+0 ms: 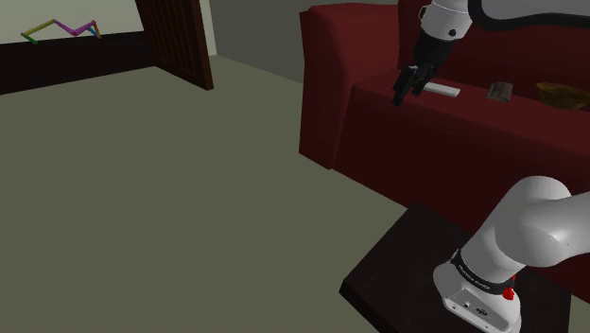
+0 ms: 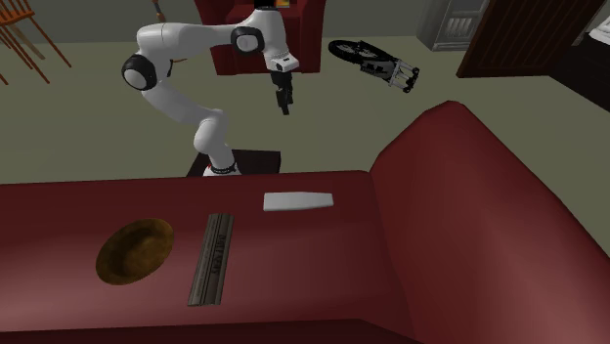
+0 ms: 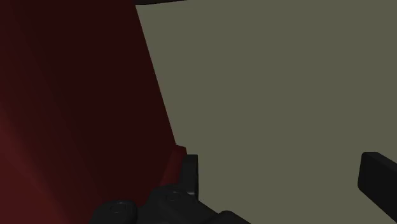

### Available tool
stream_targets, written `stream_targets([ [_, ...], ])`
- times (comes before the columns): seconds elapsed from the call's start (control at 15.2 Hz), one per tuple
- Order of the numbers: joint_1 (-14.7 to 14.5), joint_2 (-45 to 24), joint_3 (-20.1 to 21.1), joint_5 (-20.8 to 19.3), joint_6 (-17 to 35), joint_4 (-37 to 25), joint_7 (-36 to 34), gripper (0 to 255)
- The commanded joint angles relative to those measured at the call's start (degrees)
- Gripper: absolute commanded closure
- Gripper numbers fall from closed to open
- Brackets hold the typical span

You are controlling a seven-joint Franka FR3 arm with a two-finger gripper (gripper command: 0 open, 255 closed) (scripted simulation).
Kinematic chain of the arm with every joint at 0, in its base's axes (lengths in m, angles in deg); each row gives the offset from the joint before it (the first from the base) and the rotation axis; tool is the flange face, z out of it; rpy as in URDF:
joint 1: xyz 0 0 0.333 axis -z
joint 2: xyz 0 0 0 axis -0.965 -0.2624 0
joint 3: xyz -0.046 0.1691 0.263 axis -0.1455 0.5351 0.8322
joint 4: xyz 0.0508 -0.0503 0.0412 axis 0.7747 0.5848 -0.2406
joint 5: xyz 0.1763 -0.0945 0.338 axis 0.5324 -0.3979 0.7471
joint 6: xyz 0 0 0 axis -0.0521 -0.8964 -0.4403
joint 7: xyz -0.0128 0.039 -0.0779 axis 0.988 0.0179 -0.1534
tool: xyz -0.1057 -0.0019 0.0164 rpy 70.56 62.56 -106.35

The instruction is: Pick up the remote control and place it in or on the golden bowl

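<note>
Gripper: the black gripper (image 1: 405, 92) hangs pointing down at the front edge of the red sofa (image 1: 397, 142) seat, just beside the remote in the shoulder view.
Fingers: spread wide apart in the wrist view, one finger (image 3: 191, 172) next to the sofa's red side, and nothing but olive floor (image 3: 273, 83) between them (so it's holding nothing).
Remote: the remote (image 2: 297, 202) is drawn plain white and lies flat on the seat, close to the front edge and near the armrest (image 2: 489, 186).
Bowl: the golden bowl (image 2: 135, 251) sits upright on the same seat, well apart from the remote.
In between: a dark grey ridged slab (image 2: 212, 259) lies flat just beside the bowl, and I can't tell what it is.
Arm: the white arm (image 2: 186, 44) reaches over from its dark stand (image 1: 407, 265) on the floor.
</note>
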Motion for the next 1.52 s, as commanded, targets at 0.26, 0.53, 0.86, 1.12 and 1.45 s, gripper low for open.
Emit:
stream_targets([
  [0.26,1.2,-2.4,-5.5,-2.4,0.0,-1.6,6.8,0],
  [0.53,2.0,-6.1,-10.9,-4.4,0.2,-4.4,13.6,0],
  [0.86,2.7,-12.3,-17.4,-5.9,0.5,-9.6,22.1,0],
  [1.12,3.0,-18.5,-22.6,-6.0,0.6,-15.0,29.2,0],
  [1.45,3.2,-28.0,-29.2,-4.0,0.4,-23.4,38.7,0],
])
